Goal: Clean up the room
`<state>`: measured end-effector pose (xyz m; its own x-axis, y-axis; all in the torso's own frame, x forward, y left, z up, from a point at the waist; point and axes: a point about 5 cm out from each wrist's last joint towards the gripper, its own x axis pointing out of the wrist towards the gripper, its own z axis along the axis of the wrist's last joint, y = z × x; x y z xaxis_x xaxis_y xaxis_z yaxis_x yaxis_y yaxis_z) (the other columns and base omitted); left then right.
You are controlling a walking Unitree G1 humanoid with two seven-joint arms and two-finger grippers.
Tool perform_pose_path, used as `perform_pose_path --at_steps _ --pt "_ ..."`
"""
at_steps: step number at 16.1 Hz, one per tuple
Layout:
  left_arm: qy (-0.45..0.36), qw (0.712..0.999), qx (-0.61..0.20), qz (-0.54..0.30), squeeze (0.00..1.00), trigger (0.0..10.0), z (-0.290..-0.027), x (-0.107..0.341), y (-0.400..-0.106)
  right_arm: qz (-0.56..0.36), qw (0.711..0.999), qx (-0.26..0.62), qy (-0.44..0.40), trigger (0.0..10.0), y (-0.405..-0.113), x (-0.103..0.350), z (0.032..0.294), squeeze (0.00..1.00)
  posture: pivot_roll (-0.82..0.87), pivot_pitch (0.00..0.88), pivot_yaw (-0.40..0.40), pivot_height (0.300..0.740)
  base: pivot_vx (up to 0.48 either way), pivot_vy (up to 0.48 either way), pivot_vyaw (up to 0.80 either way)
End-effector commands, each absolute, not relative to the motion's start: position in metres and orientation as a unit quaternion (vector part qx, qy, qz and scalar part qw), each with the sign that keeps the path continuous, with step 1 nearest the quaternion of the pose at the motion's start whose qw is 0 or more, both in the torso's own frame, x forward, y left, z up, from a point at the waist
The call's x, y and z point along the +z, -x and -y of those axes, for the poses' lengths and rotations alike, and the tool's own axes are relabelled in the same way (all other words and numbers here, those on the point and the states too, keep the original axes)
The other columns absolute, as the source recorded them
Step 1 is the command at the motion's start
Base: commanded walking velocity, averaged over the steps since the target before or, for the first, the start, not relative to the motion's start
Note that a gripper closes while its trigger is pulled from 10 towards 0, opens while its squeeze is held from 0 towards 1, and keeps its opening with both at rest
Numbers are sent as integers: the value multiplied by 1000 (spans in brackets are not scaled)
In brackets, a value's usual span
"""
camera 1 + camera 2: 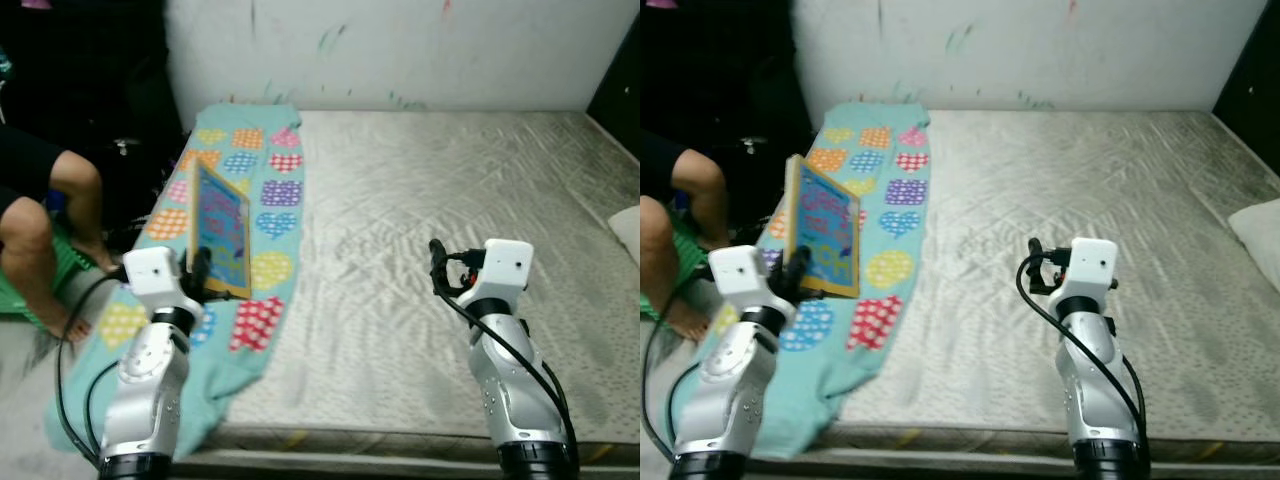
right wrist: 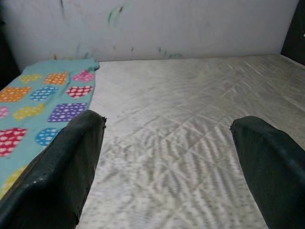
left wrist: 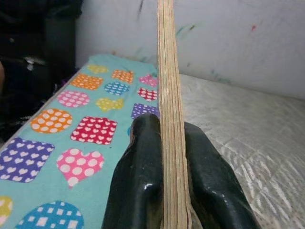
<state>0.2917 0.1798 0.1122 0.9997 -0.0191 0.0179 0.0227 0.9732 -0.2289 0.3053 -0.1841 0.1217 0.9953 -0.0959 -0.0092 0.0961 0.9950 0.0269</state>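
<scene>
A thick children's board book (image 1: 222,225) with a blue, colourful cover stands on edge, lifted above the teal blanket (image 1: 262,200) with dotted hearts and squares. My left gripper (image 1: 200,268) is shut on the book's lower edge; in the left wrist view the stacked page edges (image 3: 169,119) run between my two black fingers (image 3: 138,176). My right gripper (image 1: 437,262) hovers open over the bare grey mattress (image 1: 450,210), holding nothing; its fingers (image 2: 62,167) stand wide apart in the right wrist view.
A person's bare legs (image 1: 45,230) are at the left beside the bed, over a green object on the floor. A white pillow corner (image 1: 1258,228) lies at the mattress's right edge. A scribbled white wall (image 1: 400,50) backs the bed.
</scene>
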Motion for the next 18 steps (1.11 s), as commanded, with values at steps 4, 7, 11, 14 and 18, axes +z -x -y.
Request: perform_pose_path --at_steps 4,7,11,14,18 --pt "117 992 -27 24 0 10000 -172 120 -294 1 998 -54 -12 10000 -305 124 189 0 -85 0 41 740 0 -286 0" --pt "118 992 -26 24 0 10000 -172 119 -294 -1 998 -54 -15 10000 -305 124 190 0 -84 0 39 740 0 -281 0" --pt "118 992 -27 23 0 10000 -171 119 -294 0 998 -53 -15 10000 -306 124 190 0 -86 0 38 740 0 -281 0" --pt "119 992 -27 23 0 10000 -171 119 -294 0 999 -52 -14 10000 -306 124 190 0 -86 0 37 740 0 -281 0" --pt "119 992 -26 23 0 10000 -171 119 -294 1 999 -51 -11 10000 -306 125 190 0 -86 0 37 740 0 -283 0"
